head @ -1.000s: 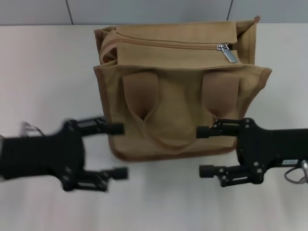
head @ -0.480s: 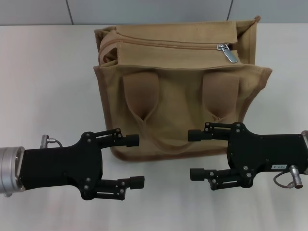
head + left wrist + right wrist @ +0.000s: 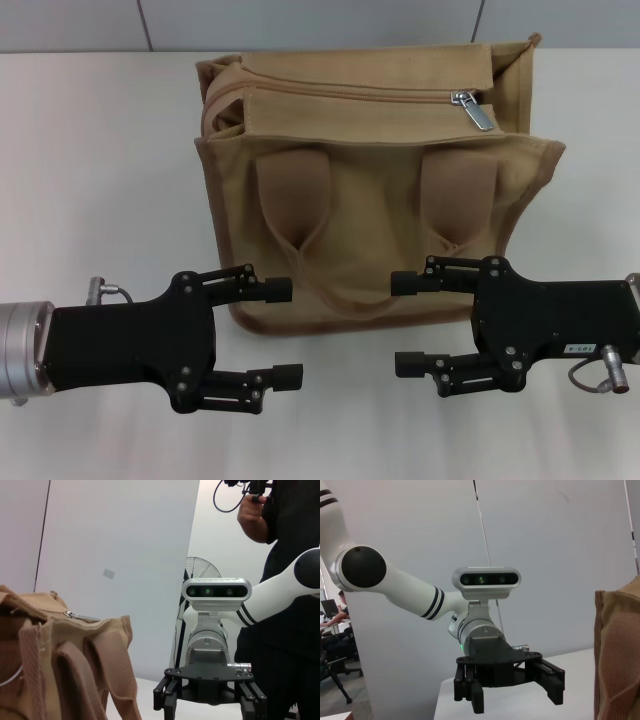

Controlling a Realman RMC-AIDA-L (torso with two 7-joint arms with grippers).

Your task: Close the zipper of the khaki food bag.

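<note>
Canvas, soft and floppy by the look of it: the khaki food bag [image 3: 375, 190] stood boxy on the white table [image 3: 100, 150], its front pockets and one looped handle [image 3: 345, 265] facing the robot. A fabric body like that probably sagged and slid under any pull, so it likely needed bracing at one end while the other arm drew the slider. The zipper [image 3: 350, 92] ran along the top edge, and its small silver pull tab [image 3: 476, 110] lay flat at the robot's right end of the track. That tab looked like the place to pinch: thin, shiny, likely slippery, a fiddly target for broad fingertips.

Down in front, the left gripper [image 3: 285, 333] hovered near the bag's lower front corner, jaws spread wide, holding nothing. The right gripper [image 3: 403, 325] faced it from the other side, just off the bottom edge, equally wide and empty. Both sat low and well apart from the zipper.

The handle drooped over the front panel, clear of the track. In the left wrist view a person [image 3: 280, 580] stood behind the right arm, and a fan [image 3: 202, 572] further back.
</note>
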